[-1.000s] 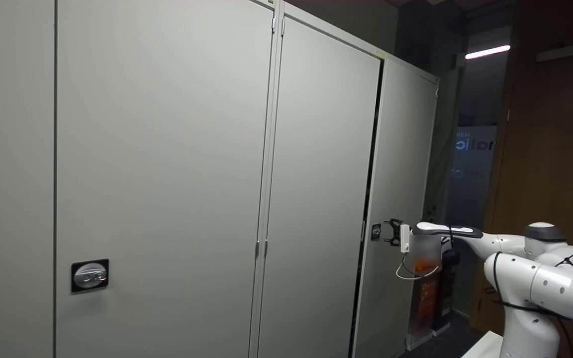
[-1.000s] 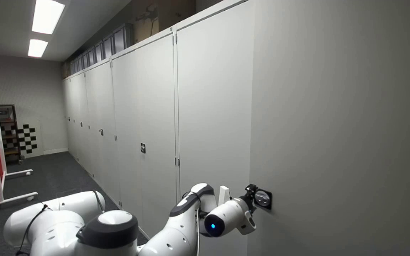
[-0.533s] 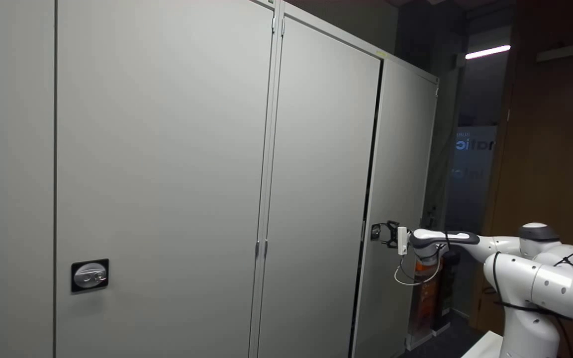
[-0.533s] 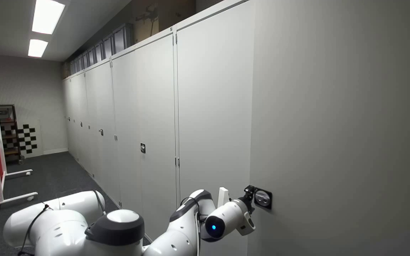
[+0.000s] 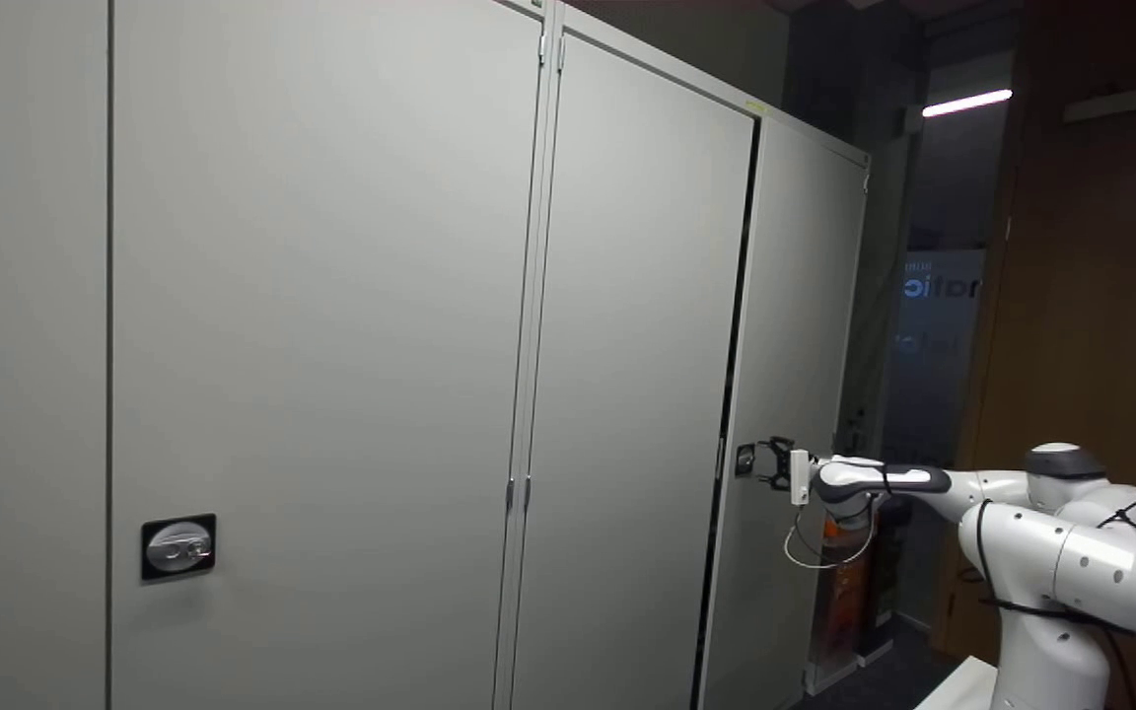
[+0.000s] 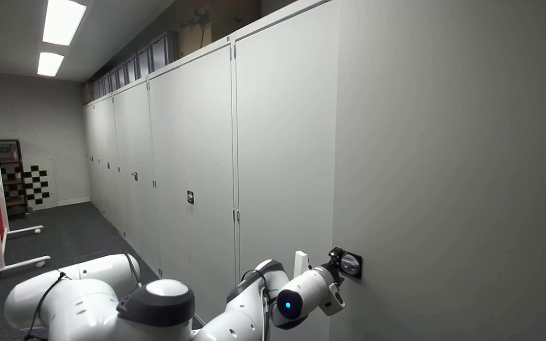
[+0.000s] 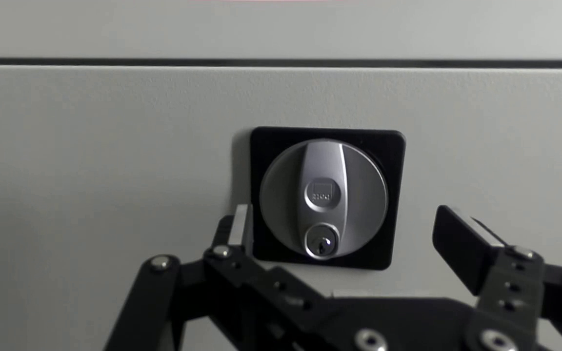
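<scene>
i have the gripper point(image 7: 344, 222) spread apart, holding nothing, presumably so the round knob point(image 7: 324, 195) ahead fits within; it sits near the left edge of the far door point(image 5: 800, 296) in an exterior view.

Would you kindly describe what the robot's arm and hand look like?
The arm is glossy white and rounded, with dark grey trim, black bands around it, a looping white cable and a blue light. The hand is black, with two jointed fingers, pale strips at their tips and silvery screws.
</scene>
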You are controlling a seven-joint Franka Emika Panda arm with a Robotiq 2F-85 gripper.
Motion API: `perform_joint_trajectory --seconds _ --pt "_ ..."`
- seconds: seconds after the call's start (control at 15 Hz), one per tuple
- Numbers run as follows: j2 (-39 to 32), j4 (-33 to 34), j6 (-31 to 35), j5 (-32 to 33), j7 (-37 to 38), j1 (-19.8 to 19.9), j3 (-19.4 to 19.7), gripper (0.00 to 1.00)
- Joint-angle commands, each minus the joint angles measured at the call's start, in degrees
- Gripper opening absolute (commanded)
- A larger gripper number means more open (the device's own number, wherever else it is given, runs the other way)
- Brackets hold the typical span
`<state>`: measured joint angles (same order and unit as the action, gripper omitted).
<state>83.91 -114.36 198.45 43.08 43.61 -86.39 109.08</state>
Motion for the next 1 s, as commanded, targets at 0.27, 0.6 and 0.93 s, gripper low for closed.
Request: perform_joint_trajectory --seconds 0.27,0.6,0.93 --pt "0.0 4.9 0.0 5.9 3.6 -2.9 2.4 1.00" --pt "0.0 5.9 0.0 6.9 3.5 -4.3 3.3 0.98" --pt "0.0 7.9 0.0 7.2 3.5 -5.7 3.7 0.94"
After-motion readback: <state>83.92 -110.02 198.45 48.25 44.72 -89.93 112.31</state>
